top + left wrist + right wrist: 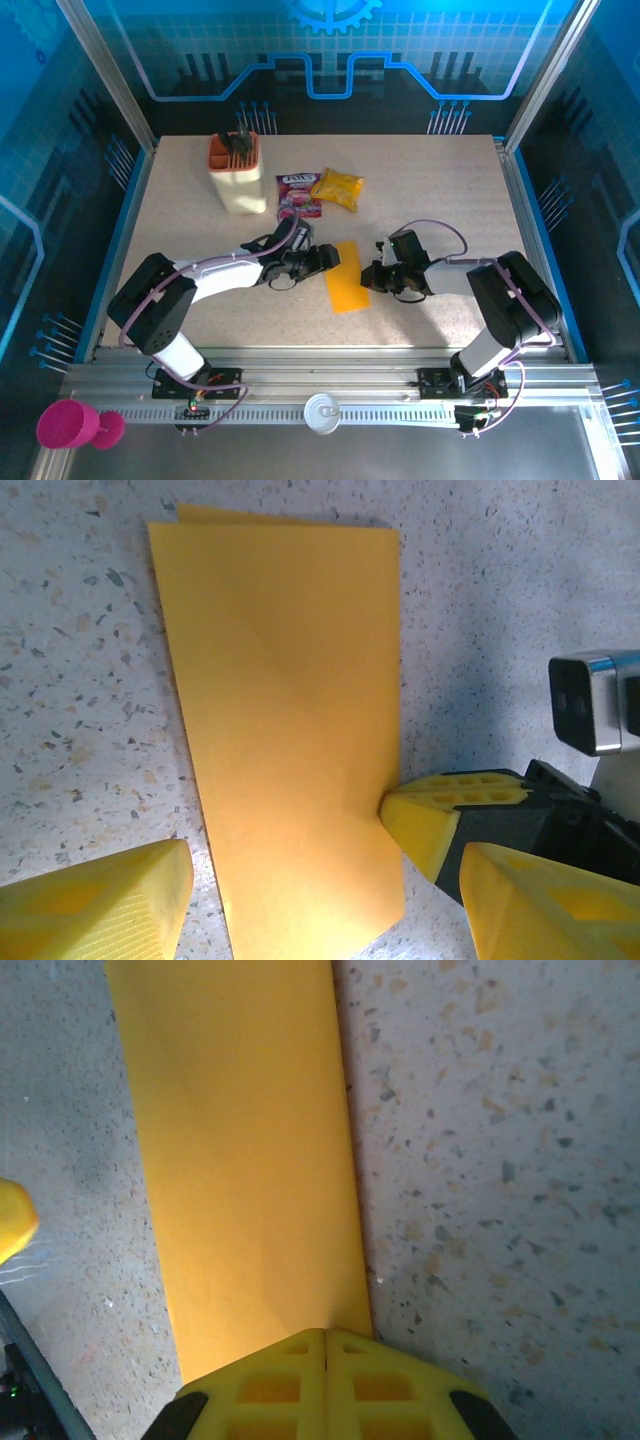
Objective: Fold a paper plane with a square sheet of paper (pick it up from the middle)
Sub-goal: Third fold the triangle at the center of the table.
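- Top external view: the square sheet of paper is lying flat on the counter between your two arms. It's showing as a narrow doubled-over strip, not a square.
- Left wrist view: a thin sliver of the under layer is peeking out at the strip's far end. So I'm guessing you're sitting on the first lengthwise fold, with no nose or wings shaped yet.
- Your left gripper is hovering over the strip's left edge, jaws standing wide and holding nothing.
- Your right gripper isn't gripping anything either. Its jaws are pressed fully together and the tip is sitting right at the strip's edge, pinning it down I reckon.
- Next move, I'd say you're either opening the strip back out or starting on the corners. That's calling for one tip pinning while the other is catching a single layer, since paper this thin is likely going to slide.
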{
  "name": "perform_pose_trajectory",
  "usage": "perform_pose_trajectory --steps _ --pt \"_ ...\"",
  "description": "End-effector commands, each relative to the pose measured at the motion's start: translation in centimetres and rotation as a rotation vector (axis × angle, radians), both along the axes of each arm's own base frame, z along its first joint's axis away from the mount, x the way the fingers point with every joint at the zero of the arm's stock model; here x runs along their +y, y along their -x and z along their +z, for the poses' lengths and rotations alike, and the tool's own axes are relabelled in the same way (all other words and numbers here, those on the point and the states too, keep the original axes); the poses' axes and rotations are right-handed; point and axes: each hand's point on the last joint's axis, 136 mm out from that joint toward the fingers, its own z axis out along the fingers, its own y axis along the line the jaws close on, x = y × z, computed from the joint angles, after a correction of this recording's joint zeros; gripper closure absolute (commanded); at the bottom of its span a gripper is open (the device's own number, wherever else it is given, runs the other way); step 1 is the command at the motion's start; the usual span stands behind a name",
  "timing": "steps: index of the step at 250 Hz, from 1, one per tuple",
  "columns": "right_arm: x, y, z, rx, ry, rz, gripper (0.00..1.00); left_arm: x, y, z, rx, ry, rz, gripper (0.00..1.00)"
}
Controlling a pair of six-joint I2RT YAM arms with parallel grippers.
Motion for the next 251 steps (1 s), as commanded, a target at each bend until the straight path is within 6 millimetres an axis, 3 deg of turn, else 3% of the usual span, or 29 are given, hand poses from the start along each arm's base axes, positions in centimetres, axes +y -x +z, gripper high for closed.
perform_pose_trajectory --steps 1,180,251 --pt "-1.0 1.1 -2.0 0.054 0.024 -0.020 1.00 -0.8 1.0 -0.7 0.036 -0.002 -0.043 0.28" --pt "-1.8 1.6 -2.9 0.075 0.030 -0.034 1.00 -2.3 -0.2 -2.6 0.040 -0.058 -0.048 0.29" --pt "-1.9 1.7 -3.0 0.077 0.029 -0.035 1.00 -1.0 -0.2 -2.9 0.019 -0.114 0.003 0.29"
